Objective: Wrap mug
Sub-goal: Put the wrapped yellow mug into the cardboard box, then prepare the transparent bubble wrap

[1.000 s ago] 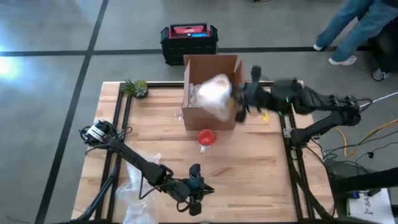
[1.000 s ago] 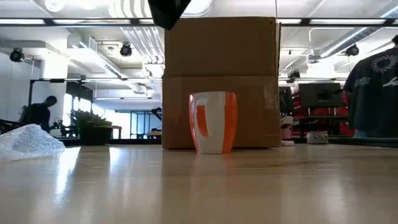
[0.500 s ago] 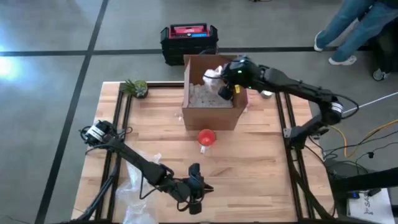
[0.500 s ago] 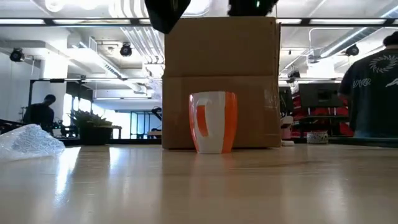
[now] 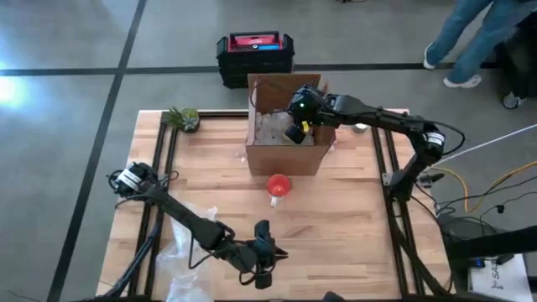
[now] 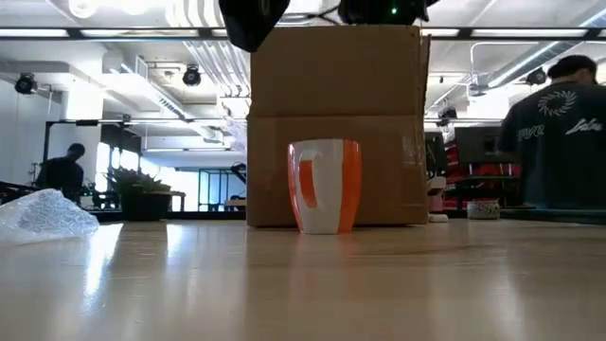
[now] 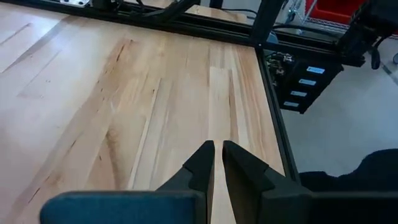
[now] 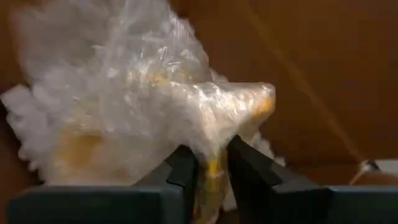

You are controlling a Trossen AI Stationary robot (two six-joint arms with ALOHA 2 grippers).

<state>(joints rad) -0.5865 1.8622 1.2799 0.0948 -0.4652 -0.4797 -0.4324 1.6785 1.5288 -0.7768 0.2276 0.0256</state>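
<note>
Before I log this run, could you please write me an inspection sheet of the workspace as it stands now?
Surface: wooden table, bare across its middle.
Job's things: orange and white mug upright and unwrapped, in front of the open cardboard box; bubble-wrapped bundle held inside the box.
Clutter: loose bubble wrap at the table's near left corner; small potted plant at the far left corner.
Grippers: right gripper inside the box, shut on the bundle; left gripper near the front edge, fingers nearly together, holding nothing.
Cables: yellow and white cables on the floor right of the table.
Surroundings: black and red case on the floor behind the table; a person in the room.
</note>
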